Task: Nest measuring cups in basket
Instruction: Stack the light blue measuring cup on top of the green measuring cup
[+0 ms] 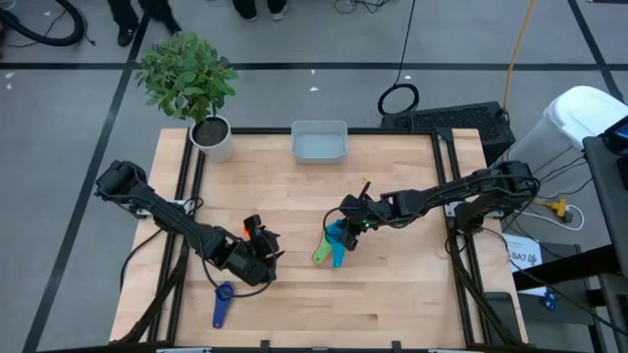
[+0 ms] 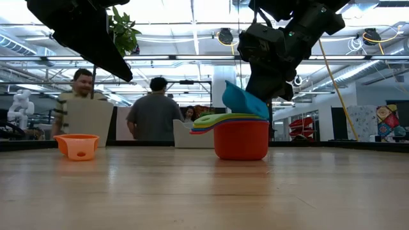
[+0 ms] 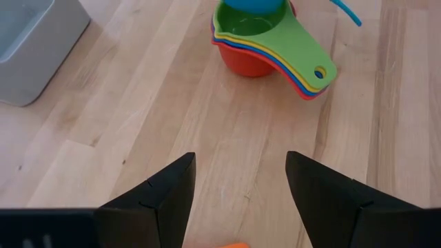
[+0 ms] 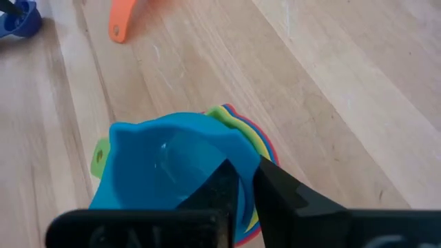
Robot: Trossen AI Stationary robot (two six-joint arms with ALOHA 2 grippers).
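Note:
A stack of nested cups (image 2: 241, 137), red at the bottom with yellow and green in it, stands on the table's middle; it also shows in the left wrist view (image 3: 255, 48). My right gripper (image 1: 345, 224) is shut on a bright blue cup (image 4: 165, 165) right above the stack. My left gripper (image 1: 263, 245) is open and empty, left of the stack, its fingers (image 3: 172, 193) apart over bare wood. An orange cup (image 2: 78, 145) stands upright on the table by my left gripper. A dark blue cup (image 1: 223, 299) lies near the front left. The pale grey basket (image 1: 319, 142) stands at the far edge. My right gripper holds the bright blue cup by its wall at the rim (image 4: 241, 148), one finger (image 4: 224, 189) inside the bowl and one outside. The fingers slant down from the table's right. The cup (image 2: 243, 102) is tilted, its lower part on the green cup at the top of the stack.
A white plant pot (image 1: 214, 137) with a leafy plant stands at the far left corner. People show in the room behind the table (image 2: 153, 108). Bare wood lies between the stack and the basket.

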